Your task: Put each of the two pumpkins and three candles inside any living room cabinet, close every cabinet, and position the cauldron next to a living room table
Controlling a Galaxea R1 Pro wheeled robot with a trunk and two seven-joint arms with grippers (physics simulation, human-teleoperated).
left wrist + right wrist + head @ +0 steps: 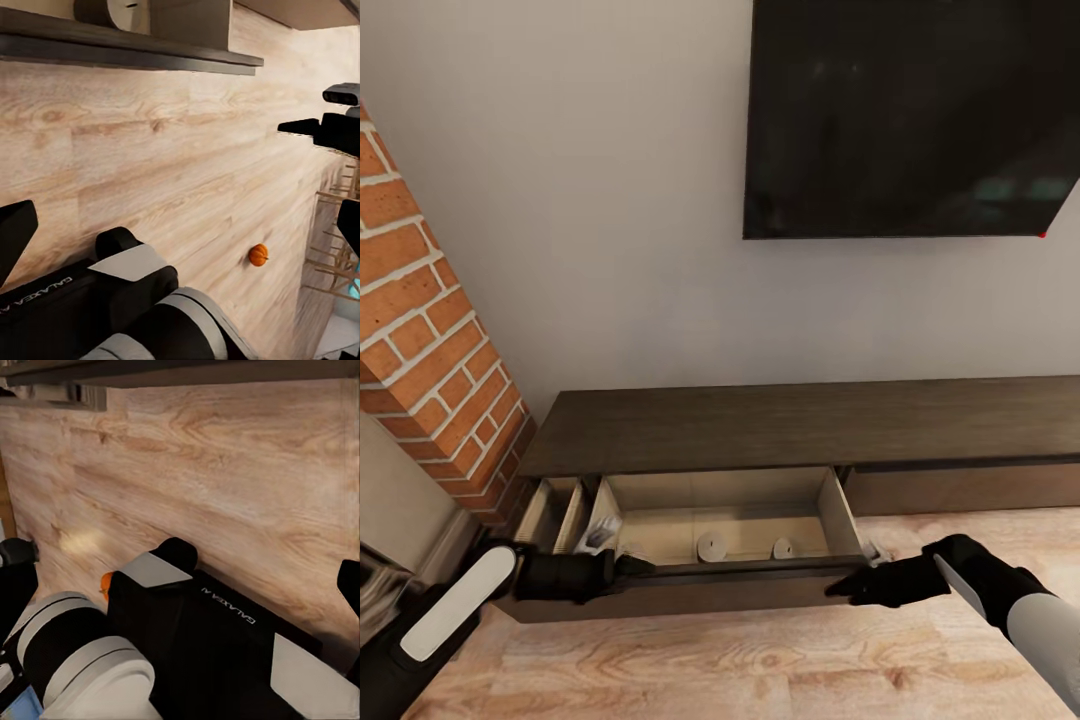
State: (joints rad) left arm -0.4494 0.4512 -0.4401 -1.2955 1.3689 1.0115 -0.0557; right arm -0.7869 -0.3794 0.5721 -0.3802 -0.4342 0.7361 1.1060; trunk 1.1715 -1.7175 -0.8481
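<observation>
Head view looks down on the long, low dark-brown wood cabinet [800,425] standing against the pale wall, under a big black wall-mounted screen [910,115]. Its leftmost wide drawer [720,510] is pulled out over the light wood-plank floor [760,660], showing a pale beige inside. Three short, squat grey-tan candles lie in that drawer near its front edge: one [711,546] about midway along, another just beside it, toward the cabinet's long closed stretch, the third partly hidden by the left gripper. At the drawer's brick-side end something pale shows, too small to make out. A red brick column [430,340] rises by that same end of the cabinet.

Both arms reach down to the drawer's dark front panel. The left gripper [628,568] is at the panel's top edge near the brick-side corner; whether its jaws are clamped on the edge or merely resting there I cannot tell. The right gripper [845,585] meets the panel's other corner with its dark fingers wide apart, pinching nothing.

From the left wrist view, a small ribbed orange pumpkin [258,255] sits on the plank floor, well apart from the cabinet, whose dark drawer edge [127,49] and one candle [120,13] show at the far side. From the right wrist view, a sliver of orange [106,582] peeks from behind the arm's black housing, on the floor; it is too hidden to name.
</observation>
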